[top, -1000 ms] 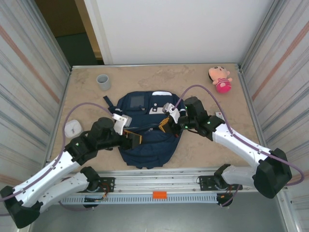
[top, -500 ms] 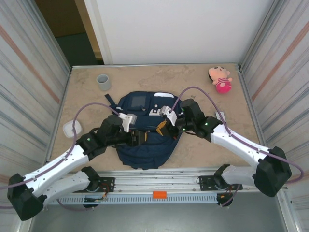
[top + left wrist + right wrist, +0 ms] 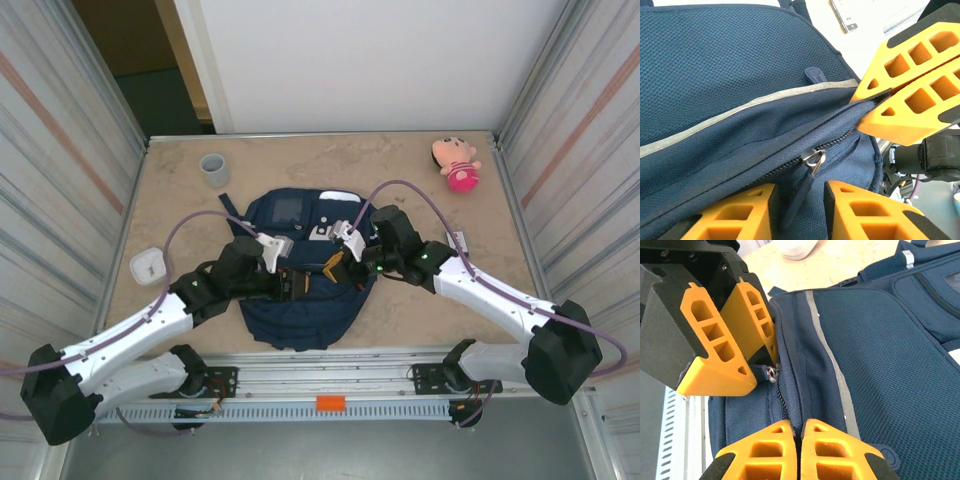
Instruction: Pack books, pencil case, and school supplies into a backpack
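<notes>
Left arm has slid further in over the bag since a second ago, so its end effector now sits closer to the right one, and the white square thing [image 3: 148,265] out on the left is in plain sight again. The bag itself has shifted and turned slightly.

So, the backpack [image 3: 300,318] is lying flat, front side up, in the middle of the worktop [image 3: 400,180]. Its long axis runs near-to-far: the end with the white patches and a dark strap points at the far edge, the bottom points back at the arm bases. The zip line and a grey stripe [image 3: 740,112] run crosswise over the middle.

Right end effector [image 3: 333,266] is clamped tight on a fold of navy fabric right beside the zip, fingers pressed together, and you can see that from both wrist cams. Left end effector [image 3: 292,285] is narrow, with the zip pull [image 3: 812,160] and its dark cord lying between the fingers. Whether it's actually pinching the cord, I can't tell. The two sets of orange fingers face each other, really close, over the zip.

Further out: a grey cup [image 3: 214,169] at the far left and a pink plush toy [image 3: 456,163] at the far right, both well clear of the bag.
</notes>
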### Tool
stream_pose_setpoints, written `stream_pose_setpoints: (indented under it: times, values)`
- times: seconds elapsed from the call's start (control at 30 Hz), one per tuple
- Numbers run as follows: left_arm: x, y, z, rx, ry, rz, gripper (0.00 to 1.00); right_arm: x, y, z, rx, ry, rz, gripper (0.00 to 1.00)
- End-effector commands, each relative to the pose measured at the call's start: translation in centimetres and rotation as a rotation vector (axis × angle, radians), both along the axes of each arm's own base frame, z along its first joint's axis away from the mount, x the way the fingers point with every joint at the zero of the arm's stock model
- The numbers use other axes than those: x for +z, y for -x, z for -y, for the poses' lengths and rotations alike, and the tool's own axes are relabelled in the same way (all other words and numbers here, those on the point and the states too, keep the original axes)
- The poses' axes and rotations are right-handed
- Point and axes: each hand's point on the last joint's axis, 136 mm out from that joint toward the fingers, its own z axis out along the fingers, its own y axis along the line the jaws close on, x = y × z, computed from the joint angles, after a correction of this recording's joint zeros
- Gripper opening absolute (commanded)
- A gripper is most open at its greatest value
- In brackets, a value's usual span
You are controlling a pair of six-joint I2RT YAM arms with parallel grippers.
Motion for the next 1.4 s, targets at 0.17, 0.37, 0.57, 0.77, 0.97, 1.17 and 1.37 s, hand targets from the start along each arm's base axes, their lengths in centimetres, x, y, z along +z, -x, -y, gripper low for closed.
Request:
stream_pose_setpoints:
  times: [0.17,0.37,0.57,0.77,0.97,1.17,1.37]
  values:
    - [1.0,-1.1,0.6,0.003,-0.016,0.061,0.21,4.5,1.0,-1.1,0.052,-0.107,0.067,0.0]
    - [-0.3,-1.7,-3.0,0.126,-0.171,0.075,0.03,4.3,0.4,0.5,0.025,-0.106,0.069,0.0]
    - [-1.4,-1.2,-8.1,0.256,-0.23,0.083,0.0,4.4,-0.7,3.3,-0.03,-0.111,0.068,0.0]
    - [-1.4,-1.0,-9.0,0.253,-0.178,0.13,0.0,2.8,-0.8,3.6,-0.058,0.002,0.071,0.01]
    - [1.2,-1.2,-6.0,0.117,-0.079,0.203,0.0,1.9,-0.1,0.6,-0.045,0.097,0.198,0.49]
    - [2.0,-1.0,-4.7,0.046,-0.065,0.198,0.0,0.7,-0.7,-1.7,-0.038,0.18,0.222,0.52]
    - [2.5,-0.8,-4.5,0.033,-0.045,0.212,0.0,0.0,-1.4,-3.6,-0.016,0.192,0.229,0.49]
